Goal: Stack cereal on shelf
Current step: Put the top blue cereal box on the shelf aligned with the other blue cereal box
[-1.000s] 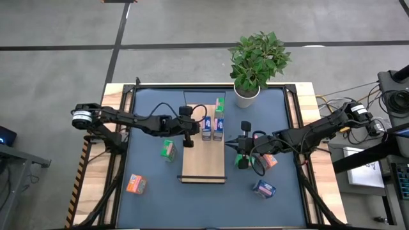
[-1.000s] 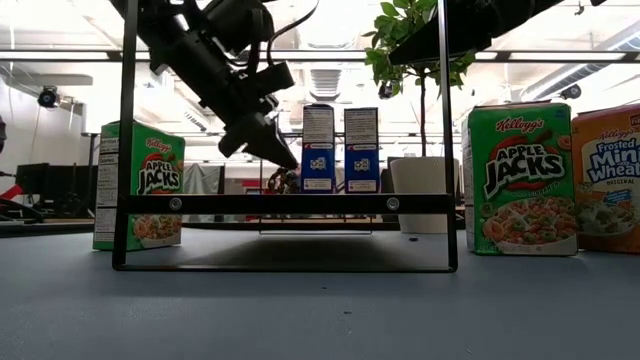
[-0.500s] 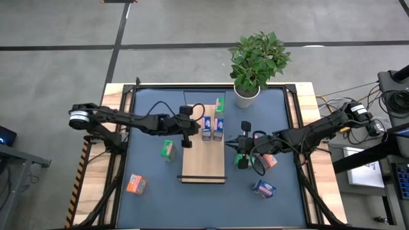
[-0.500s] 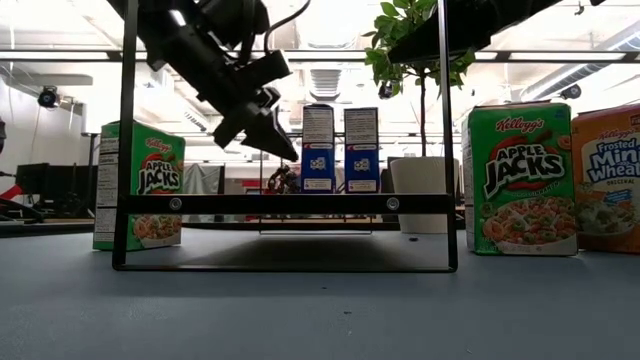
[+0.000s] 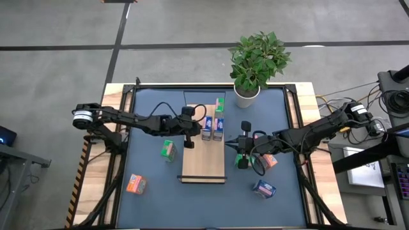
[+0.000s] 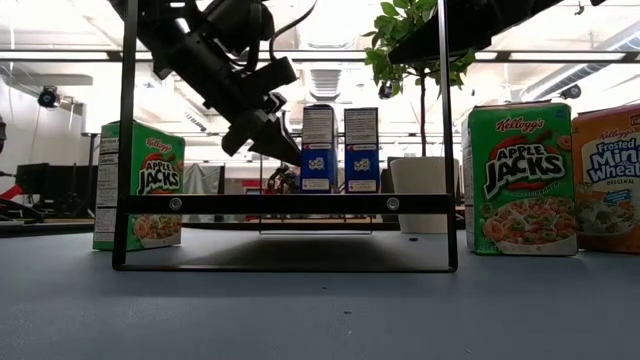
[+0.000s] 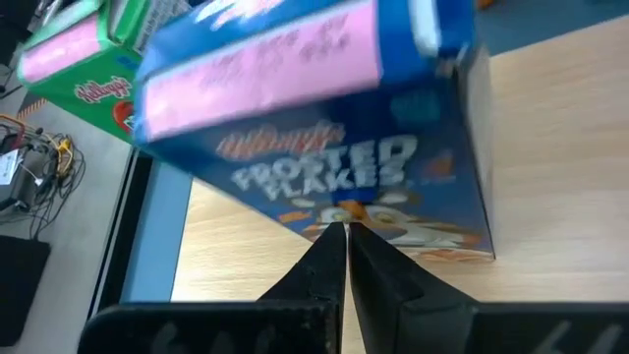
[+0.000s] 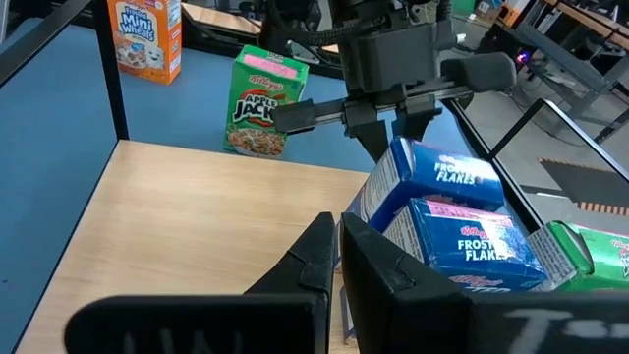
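Observation:
The shelf (image 5: 203, 160) is a light-wood board lying flat at the table's middle. On its far end stand two blue cereal boxes (image 5: 206, 129) (image 5: 218, 128), with a green one (image 5: 220, 105) behind them. My left gripper (image 5: 195, 131) is shut, level with the left blue box (image 7: 324, 167), its tips right at that box's printed face. My right gripper (image 5: 234, 148) hangs shut over the board's right edge and holds nothing. Loose on the table lie a green box (image 5: 167, 150) and an orange one (image 5: 135, 184) to the left, and green (image 5: 241, 161), orange (image 5: 270, 161) and blue (image 5: 264, 188) ones to the right. My left gripper's shut fingertips (image 7: 332, 246) stand at the lower part of the blue box's printed face (image 7: 339, 206), coming from the table's left and slanting down. I cannot tell whether they touch it. The box stands upright on the board.
A potted plant (image 5: 257, 64) stands at the table's far edge, right of the board. A dark frame (image 6: 285, 204) crosses the low view in front of the board. The board's near half (image 5: 203, 169) is bare.

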